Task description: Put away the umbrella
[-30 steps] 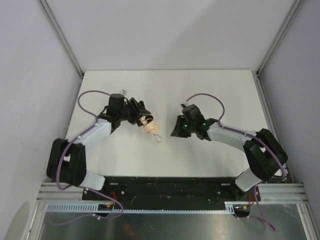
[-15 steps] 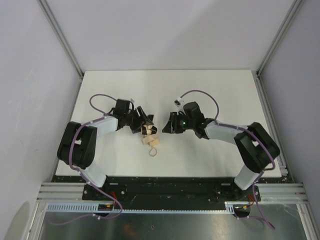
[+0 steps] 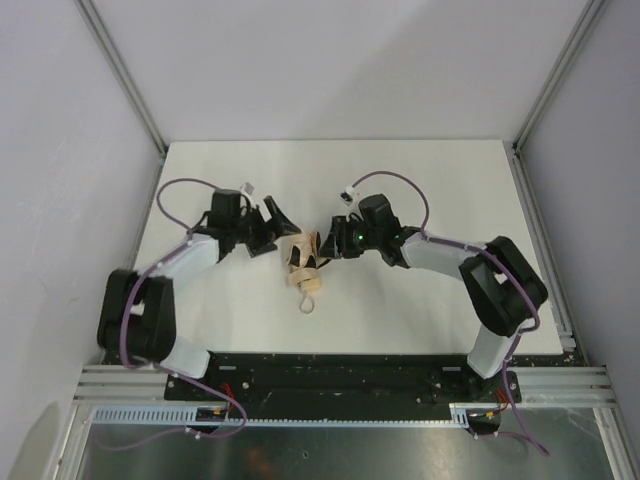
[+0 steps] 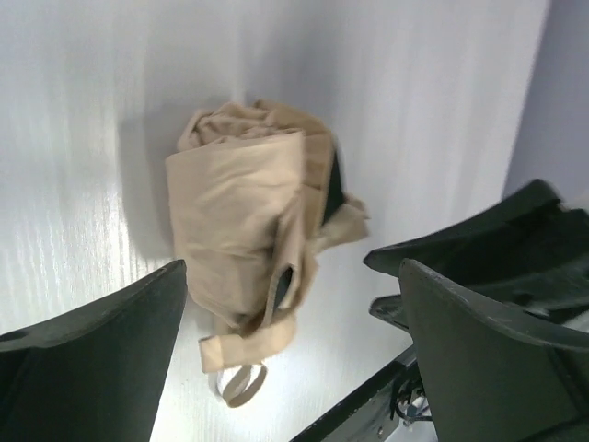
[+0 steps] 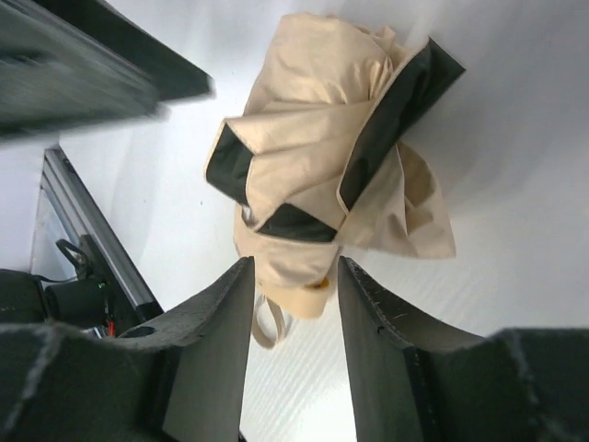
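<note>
The umbrella (image 3: 302, 262) lies folded on the white table as a crumpled tan bundle with black showing in its folds; its pale handle (image 3: 309, 284) and wrist loop (image 3: 307, 302) point to the near edge. My left gripper (image 3: 272, 231) stands wide open just left of it, touching nothing. In the left wrist view the umbrella (image 4: 241, 244) rests ahead of the left gripper (image 4: 293, 276). My right gripper (image 3: 331, 246) is open at its right side. In the right wrist view the umbrella (image 5: 317, 157) lies beyond the right gripper (image 5: 294, 267) fingertips.
The white table (image 3: 430, 190) is bounded by grey walls and aluminium posts (image 3: 120, 70). A black base rail (image 3: 320, 368) runs along the near edge. Purple cables (image 3: 180, 190) loop off both arms. The two grippers are close, with only the umbrella between them.
My left gripper opened wide and let go of the umbrella, which settled on the table. My right gripper moved left to the umbrella and opened partway at its right side.
</note>
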`<action>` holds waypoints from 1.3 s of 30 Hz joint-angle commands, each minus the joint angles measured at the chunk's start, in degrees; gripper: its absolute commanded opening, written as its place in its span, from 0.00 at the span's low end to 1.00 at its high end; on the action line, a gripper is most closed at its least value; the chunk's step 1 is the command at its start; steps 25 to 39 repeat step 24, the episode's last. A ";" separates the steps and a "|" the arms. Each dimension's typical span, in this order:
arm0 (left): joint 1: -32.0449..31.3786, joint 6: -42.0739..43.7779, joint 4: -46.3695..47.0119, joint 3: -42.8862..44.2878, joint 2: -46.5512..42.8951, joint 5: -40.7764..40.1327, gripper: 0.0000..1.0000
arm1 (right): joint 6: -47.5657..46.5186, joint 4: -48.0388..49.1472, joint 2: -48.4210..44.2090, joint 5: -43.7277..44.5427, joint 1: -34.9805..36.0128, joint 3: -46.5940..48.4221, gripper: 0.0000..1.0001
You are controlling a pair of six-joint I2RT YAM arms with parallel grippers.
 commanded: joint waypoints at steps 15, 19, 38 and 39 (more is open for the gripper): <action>4.60 13.08 -10.14 24.29 -35.83 10.33 0.99 | -16.87 -37.90 -54.21 47.39 -3.75 4.06 0.87; 4.15 13.50 -8.55 30.69 -38.27 11.45 0.99 | -19.23 -38.37 -61.36 52.21 -3.75 6.88 0.98; 3.89 14.64 -7.52 33.95 -40.93 11.08 0.99 | -21.74 -35.43 -66.62 51.42 -3.75 7.54 0.99; 3.89 14.64 -7.52 33.95 -40.93 11.08 0.99 | -21.74 -35.43 -66.62 51.42 -3.75 7.54 0.99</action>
